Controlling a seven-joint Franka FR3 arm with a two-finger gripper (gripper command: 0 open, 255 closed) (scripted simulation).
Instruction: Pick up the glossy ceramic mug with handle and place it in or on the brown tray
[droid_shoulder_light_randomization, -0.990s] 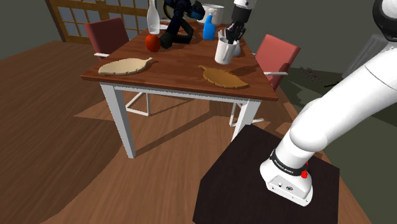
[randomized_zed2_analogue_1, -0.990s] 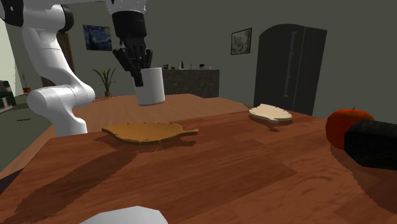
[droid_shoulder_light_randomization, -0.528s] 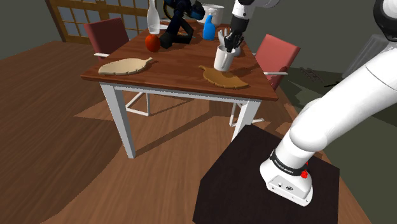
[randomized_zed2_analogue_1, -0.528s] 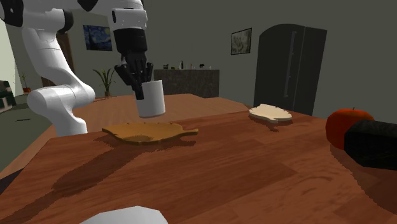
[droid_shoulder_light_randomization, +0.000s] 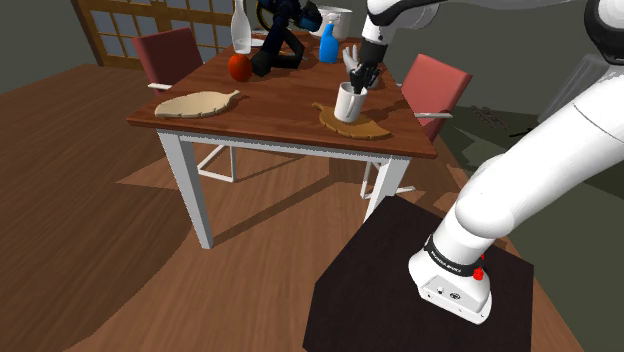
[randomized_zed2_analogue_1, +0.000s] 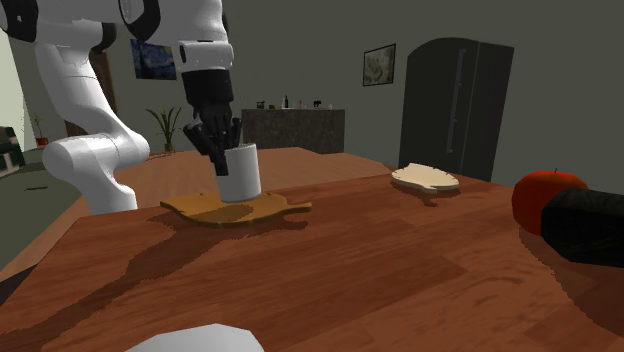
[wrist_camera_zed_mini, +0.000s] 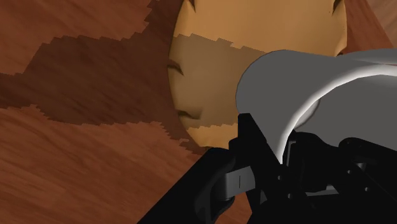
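Holding: the hand (droid_shoulder_light_randomization: 354, 82) is clasping the mug (droid_shoulder_light_randomization: 346, 104) by its rim, the jaws standing narrow, with one finger seemingly dipping inside and the other pressing the outer wall.
Mug's place: it is standing upright on the brown tray (droid_shoulder_light_randomization: 366, 127), in the upper middle of the shoulder view and left of middle in the second exterior view, where its base is looking to be touching the tray.
Mug's look: it is showing plain white, and its handle is not showing clearly enough to tell.
Done so far: judging by this, the pick and the carry are looking finished, since the mug is sitting over the brown leaf shape rather than on bare bench (droid_shoulder_light_randomization: 270, 105).
Left to do: the hand is yet to let go and pull clear upward, and it is going to need a straight lift so the mug is not tipping.
Count of task things: one mug and one brown tray are showing.
Count of the rest: one pale tray (droid_shoulder_light_randomization: 197, 103), one red apple (droid_shoulder_light_randomization: 239, 66), one blue spray bottle (droid_shoulder_light_randomization: 328, 46), one white bottle (droid_shoulder_light_randomization: 240, 28) and two red chairs (droid_shoulder_light_randomization: 168, 52) are sharing the scene.
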